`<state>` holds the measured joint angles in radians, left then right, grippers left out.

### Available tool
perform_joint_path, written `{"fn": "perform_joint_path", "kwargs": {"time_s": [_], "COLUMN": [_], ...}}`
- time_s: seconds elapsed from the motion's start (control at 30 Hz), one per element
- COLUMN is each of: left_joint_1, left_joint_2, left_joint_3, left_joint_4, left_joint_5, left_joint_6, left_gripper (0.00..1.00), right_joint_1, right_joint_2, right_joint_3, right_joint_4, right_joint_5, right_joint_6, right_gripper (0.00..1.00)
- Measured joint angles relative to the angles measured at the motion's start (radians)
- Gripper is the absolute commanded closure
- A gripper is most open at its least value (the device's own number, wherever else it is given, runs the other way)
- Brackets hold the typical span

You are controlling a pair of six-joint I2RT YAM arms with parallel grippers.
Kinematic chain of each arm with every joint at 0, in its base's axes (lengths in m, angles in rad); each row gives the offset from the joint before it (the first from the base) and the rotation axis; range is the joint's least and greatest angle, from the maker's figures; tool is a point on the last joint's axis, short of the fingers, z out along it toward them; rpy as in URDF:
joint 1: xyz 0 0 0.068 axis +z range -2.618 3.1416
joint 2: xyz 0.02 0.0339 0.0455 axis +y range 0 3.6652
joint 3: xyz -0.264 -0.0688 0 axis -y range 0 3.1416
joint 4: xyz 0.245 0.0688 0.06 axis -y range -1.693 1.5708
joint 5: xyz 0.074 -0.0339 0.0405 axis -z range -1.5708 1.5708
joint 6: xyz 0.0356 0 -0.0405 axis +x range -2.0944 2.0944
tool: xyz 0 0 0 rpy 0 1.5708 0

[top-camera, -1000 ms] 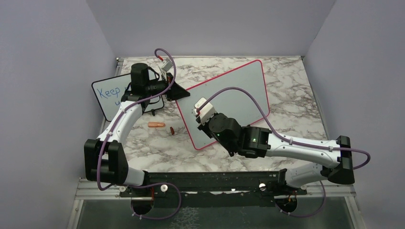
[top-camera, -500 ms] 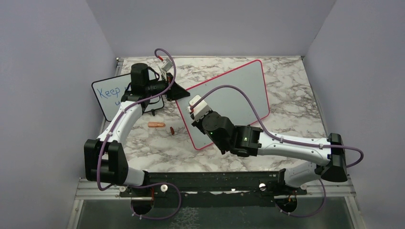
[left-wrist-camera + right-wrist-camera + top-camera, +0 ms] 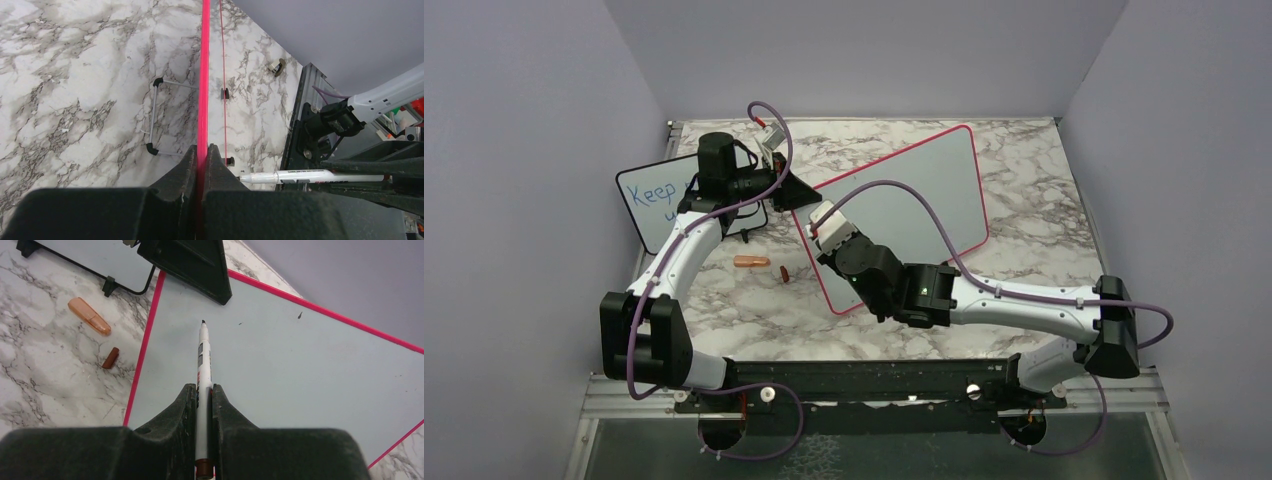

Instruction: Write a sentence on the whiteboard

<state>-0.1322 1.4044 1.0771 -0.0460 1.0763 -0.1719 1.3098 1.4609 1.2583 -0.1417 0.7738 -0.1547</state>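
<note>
The whiteboard (image 3: 914,195) with a thin red-pink frame stands tilted on the marble table; its face is blank and no sentence shows on it. My left gripper (image 3: 798,193) is shut on its left edge; in the left wrist view the red frame (image 3: 203,75) runs between the closed jaws of that gripper (image 3: 202,150). My right gripper (image 3: 822,222) is shut on a white marker (image 3: 202,360), tip uncapped and pointing at the board (image 3: 300,355) near its left corner, just short of the left gripper's fingers (image 3: 195,265). The marker also shows in the left wrist view (image 3: 300,176).
A smaller black-framed board (image 3: 656,200) with blue writing stands at the left, behind the left arm. An orange highlighter and a small brown piece (image 3: 783,273) lie on the table left of the whiteboard, and show in the right wrist view (image 3: 90,316).
My right arm has moved left and a little up along the board, bringing the marker toward its left corner. The left arm and the board have not moved.
</note>
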Motion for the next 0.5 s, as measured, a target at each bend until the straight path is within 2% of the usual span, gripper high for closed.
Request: {"fn": "perform_joint_path", "kwargs": {"time_s": [0.5], "left_joint_1": [0.0], "left_joint_2": [0.0], "left_joint_3": [0.0], "left_joint_4": [0.0], "left_joint_5": [0.0], "left_joint_6": [0.0], "left_gripper": [1.0], "right_joint_1": [0.0], "right_joint_2": [0.027], "right_joint_3": [0.004], "right_joint_4": [0.012], "right_joint_5": [0.011], "right_joint_6": [-0.005], "right_gripper": [0.99]}}
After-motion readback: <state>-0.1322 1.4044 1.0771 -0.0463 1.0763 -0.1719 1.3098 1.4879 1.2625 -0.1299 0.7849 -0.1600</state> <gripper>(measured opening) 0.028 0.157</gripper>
